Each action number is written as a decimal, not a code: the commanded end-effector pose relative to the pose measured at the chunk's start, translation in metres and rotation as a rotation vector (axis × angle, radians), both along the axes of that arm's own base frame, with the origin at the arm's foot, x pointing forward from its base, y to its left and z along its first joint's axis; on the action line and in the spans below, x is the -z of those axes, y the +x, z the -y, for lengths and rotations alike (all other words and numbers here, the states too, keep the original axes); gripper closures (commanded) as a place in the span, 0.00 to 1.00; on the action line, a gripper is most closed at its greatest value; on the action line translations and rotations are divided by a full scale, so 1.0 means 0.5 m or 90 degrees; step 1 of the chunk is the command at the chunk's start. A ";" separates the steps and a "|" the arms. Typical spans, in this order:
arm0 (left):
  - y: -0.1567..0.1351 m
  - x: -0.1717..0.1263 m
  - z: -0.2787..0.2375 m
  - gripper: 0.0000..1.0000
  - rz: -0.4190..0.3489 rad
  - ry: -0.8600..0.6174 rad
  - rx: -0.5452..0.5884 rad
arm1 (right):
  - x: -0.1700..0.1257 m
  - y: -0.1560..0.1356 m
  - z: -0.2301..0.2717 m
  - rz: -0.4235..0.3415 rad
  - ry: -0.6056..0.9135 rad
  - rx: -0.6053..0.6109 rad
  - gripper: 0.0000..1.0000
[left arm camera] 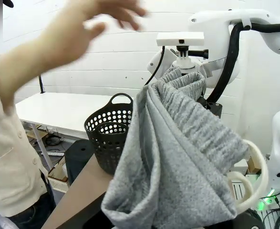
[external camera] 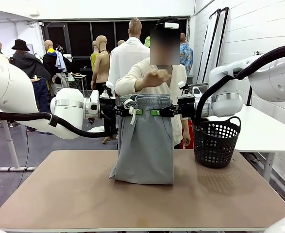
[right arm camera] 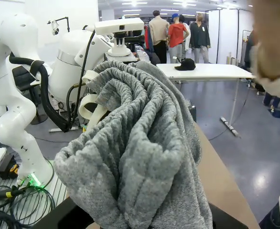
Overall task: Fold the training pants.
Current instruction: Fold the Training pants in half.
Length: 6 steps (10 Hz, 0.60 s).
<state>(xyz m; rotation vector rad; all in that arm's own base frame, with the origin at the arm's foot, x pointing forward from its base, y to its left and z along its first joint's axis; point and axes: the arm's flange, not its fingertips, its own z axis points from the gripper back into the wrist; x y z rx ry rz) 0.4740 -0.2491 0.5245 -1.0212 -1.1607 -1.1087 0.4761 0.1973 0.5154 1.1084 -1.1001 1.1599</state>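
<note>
Pants [external camera: 146, 141] are held up above the table [external camera: 132, 204], hanging from the waistband, with the lower fabric smooth and flat. Material: light grey soft jersey, ribbed gathered elastic at the top, thick white drawstring looped at 9 o'clock on the waistband.

Left gripper [external camera: 131, 111] is clamped on the waistband from 9 o'clock, right gripper [external camera: 159, 112] from 3 o'clock; green pads are seen against the grey cloth on both. Waistband is stretched roughly level between them.

In the left wrist view the pants [left arm camera: 178, 162] are draped in heavy folds over the fingers, so the pads are hidden. Same in the right wrist view: knit cloth [right arm camera: 135, 152] is piled over the fingers.

Black perforated plastic basket [external camera: 216, 141] with a loop handle is set on the table at 3 o'clock from the pants, apart from them.

Person's hand [external camera: 157, 76] is raised at 12 o'clock behind the waistband, not touching it.
</note>
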 end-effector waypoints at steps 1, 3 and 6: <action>-0.010 0.001 -0.006 1.00 0.015 -0.014 0.000 | -0.008 -0.001 0.002 0.002 0.008 0.004 1.00; -0.010 0.001 -0.006 1.00 0.015 -0.014 0.000 | -0.008 -0.001 0.002 0.002 0.008 0.004 1.00; -0.010 0.001 -0.006 1.00 0.015 -0.014 0.000 | -0.008 -0.001 0.002 0.002 0.008 0.004 1.00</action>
